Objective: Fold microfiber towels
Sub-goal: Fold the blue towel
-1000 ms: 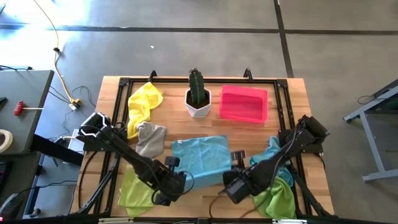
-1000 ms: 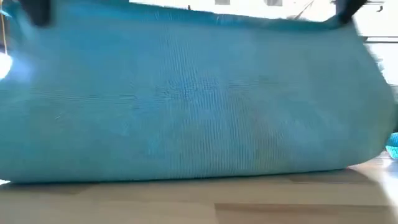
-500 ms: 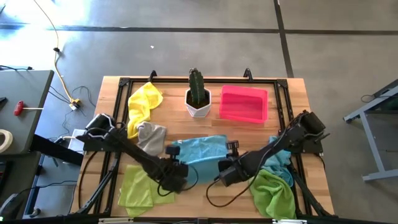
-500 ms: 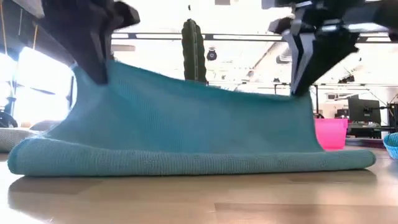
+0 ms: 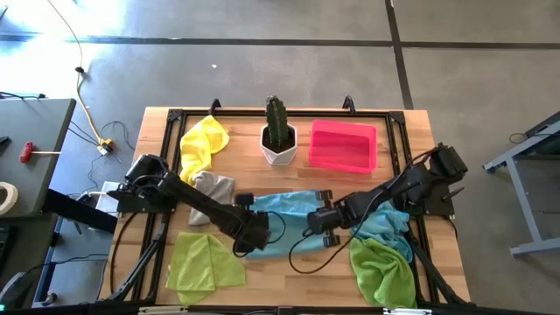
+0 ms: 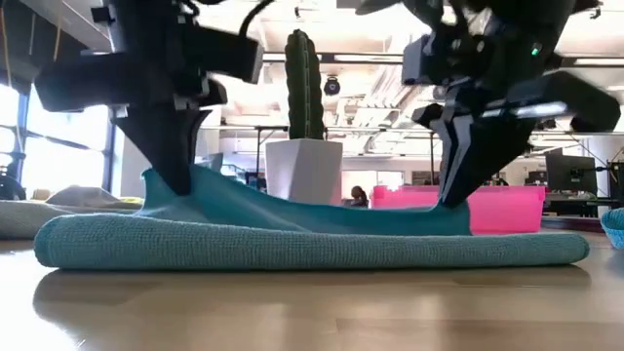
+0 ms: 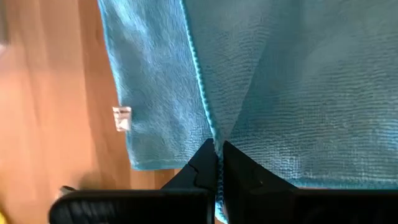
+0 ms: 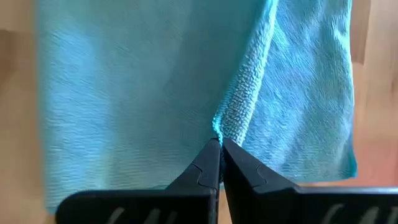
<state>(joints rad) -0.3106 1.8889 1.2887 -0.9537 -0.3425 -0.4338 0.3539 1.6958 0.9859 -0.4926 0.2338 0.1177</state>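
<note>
A light blue towel [image 5: 284, 217] lies folded over on the table's middle, its fold [image 6: 292, 252] toward the near edge. My left gripper [image 5: 252, 234] is shut on the upper layer's left end and my right gripper [image 5: 317, 220] on its right end. Both stand low over the towel in the low view, the left gripper [image 6: 180, 185] and the right gripper [image 6: 453, 200]. A yellow towel [image 5: 203, 144], a grey one [image 5: 210, 188] and two lime green ones [image 5: 201, 262] [image 5: 381, 271] lie around it. My left gripper pinches the upper layer's hemmed edge [image 7: 214, 140] between its two fingertips, coming steeply from above. The cloth rises to the fingers in a small peak [image 6: 161, 185]; the rest lies on the lower layer. My right gripper pinches the same layer's edge [image 8: 217, 134] at its fingertips, pointing steeply down. The cloth is drawn up to the fingers [image 6: 444, 210] and sags slack toward the other gripper.
A cactus in a white pot [image 5: 278, 140] and the pink tray [image 5: 343, 144] stand at the far side. Another light blue towel [image 5: 389, 226] lies under my right arm. A black frame [image 5: 398, 122] runs round the wooden table.
Both grippers, still shut, have carried the light blue towel's edge from the near side toward the far edge and down. The towel, held up like a curtain before, has folded over itself; its fold now rests on the table at the near side.
</note>
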